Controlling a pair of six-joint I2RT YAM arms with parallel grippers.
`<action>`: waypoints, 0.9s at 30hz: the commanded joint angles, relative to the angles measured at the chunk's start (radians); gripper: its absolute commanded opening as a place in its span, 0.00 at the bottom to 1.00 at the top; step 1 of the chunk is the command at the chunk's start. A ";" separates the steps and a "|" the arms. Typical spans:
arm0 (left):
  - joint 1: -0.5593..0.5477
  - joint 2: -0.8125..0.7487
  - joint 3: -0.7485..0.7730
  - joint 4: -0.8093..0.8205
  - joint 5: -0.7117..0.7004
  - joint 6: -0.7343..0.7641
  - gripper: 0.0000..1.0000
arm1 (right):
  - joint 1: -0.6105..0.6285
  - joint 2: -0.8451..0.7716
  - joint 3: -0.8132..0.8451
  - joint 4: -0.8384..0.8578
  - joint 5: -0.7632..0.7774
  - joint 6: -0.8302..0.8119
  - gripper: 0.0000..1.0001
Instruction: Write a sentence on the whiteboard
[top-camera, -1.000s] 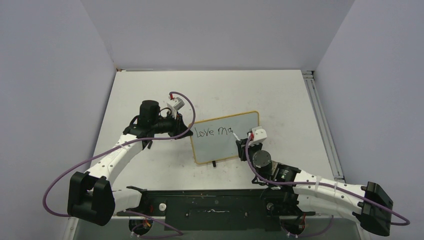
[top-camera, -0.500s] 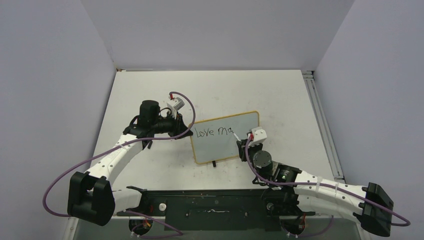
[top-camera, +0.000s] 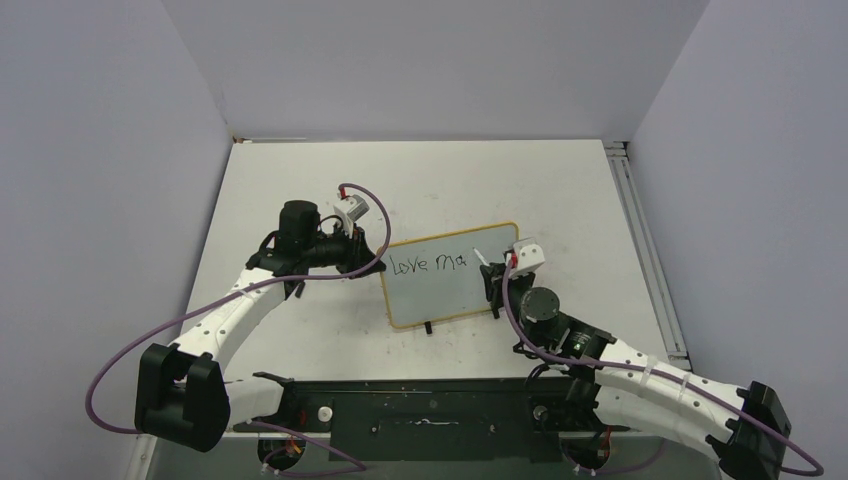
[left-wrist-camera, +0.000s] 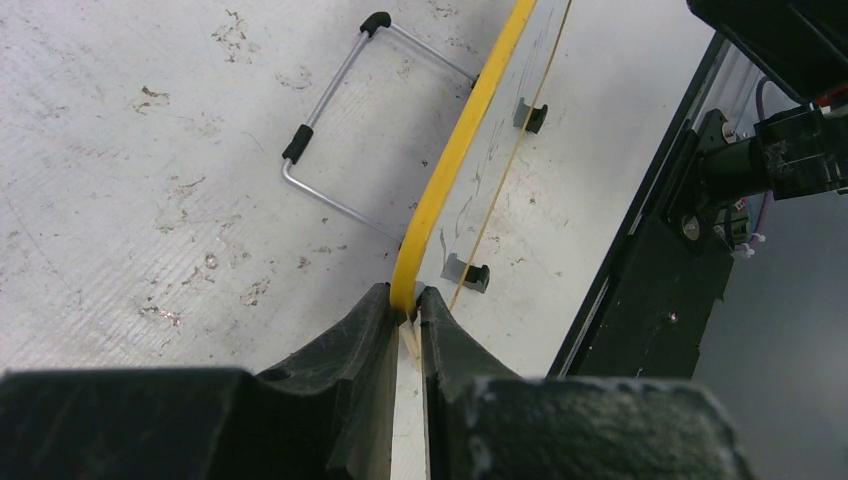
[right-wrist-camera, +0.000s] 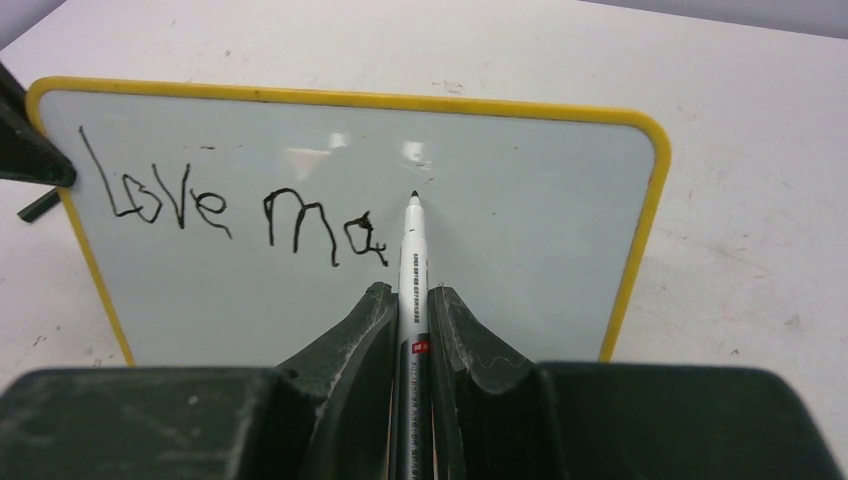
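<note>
left gripper clamped on yellow-framed whiteboard; right gripper pinching white marker beside black handwritten sentence. risk: hard press tilts board, marker slips.

Marker barrel partly hidden between jaws

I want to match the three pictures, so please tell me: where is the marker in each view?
Top external: the marker is a small white stick right of centre, over the whiteboard, right of the written words.
Left wrist: not in it.
Right wrist: centre, held between the black jaws, tip pointing at the board.
Shared landmark: the yellow frame, seen in all three.
</note>
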 joint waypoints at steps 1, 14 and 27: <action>-0.001 -0.023 0.032 -0.021 -0.031 0.022 0.00 | -0.074 -0.025 0.041 0.024 -0.122 -0.038 0.05; -0.001 -0.022 0.031 -0.022 -0.034 0.020 0.00 | -0.086 -0.016 0.022 0.076 -0.150 -0.062 0.05; -0.001 -0.015 0.033 -0.022 -0.035 0.020 0.00 | -0.085 0.051 0.022 0.117 -0.106 -0.066 0.05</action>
